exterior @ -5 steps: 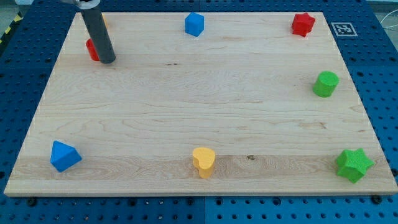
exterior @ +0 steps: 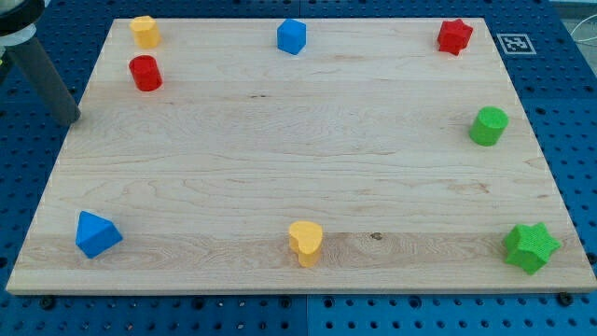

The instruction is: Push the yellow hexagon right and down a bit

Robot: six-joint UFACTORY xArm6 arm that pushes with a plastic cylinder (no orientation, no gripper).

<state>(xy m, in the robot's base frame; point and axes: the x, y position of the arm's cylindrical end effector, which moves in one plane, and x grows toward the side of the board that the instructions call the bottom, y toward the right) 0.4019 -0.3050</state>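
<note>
Nearest, along the bottom edge of the counter [exterior: 280, 168], sit three blocks: a blue block [exterior: 96, 233] of angular, pyramid-like form at lower left, a yellow heart-like block [exterior: 305, 242] at bottom centre, and a green star [exterior: 531, 247] at lower right, close to the corner. The whole middle of the counter is bare wood, giving wide room for sliding in every direction.

Midway up the right edge stands a green cylinder [exterior: 488, 125], near that edge. At the left edge, at about the same depth, my tip [exterior: 71, 119] rests right at the counter's left border, well apart from every block; the red cylinder [exterior: 145, 73] is the closest, up and to the right of it. The end effector is a plain dark rod: it has no jaws, and it is touching no block.

Farthest, along the top edge, lie the yellow hexagon [exterior: 144, 31] at upper left, just above the red cylinder and apart from it, a blue block [exterior: 292, 36] at top centre, and a red star [exterior: 454, 36] at upper right. Open wood lies right of and below the yellow hexagon.

A square black-and-white marker tag [exterior: 514, 43] sits off the counter at upper right; no text is legible.
</note>
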